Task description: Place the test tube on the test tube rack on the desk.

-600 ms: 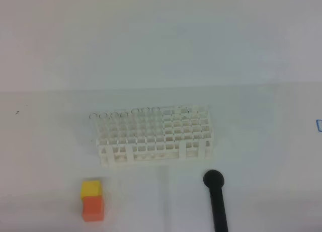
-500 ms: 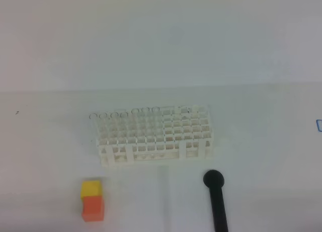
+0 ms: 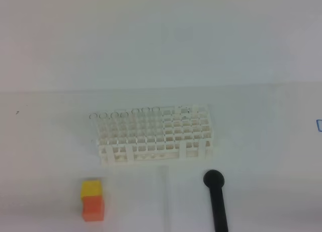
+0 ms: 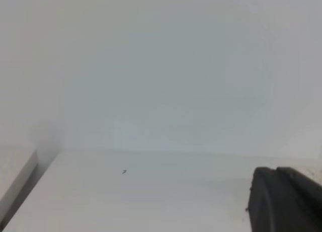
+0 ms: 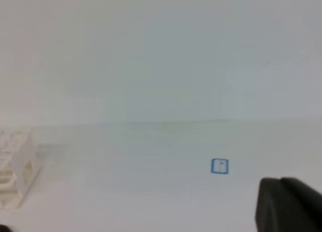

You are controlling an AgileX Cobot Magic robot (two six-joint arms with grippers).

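Note:
The white lattice test tube rack stands mid-desk on the white desk. Several clear tube rims show along its back row. A faint clear long shape lies on the desk in front of the rack; it may be a test tube, but I cannot tell. The rack's end shows at the left edge of the right wrist view. Only a black piece of my left gripper and of my right gripper shows at each wrist view's lower right. Neither gripper shows in the exterior view.
A yellow-and-orange block stands front left of the rack. A black rod with a round head lies front right of it, running off the bottom edge. A small blue square mark is on the desk at the right.

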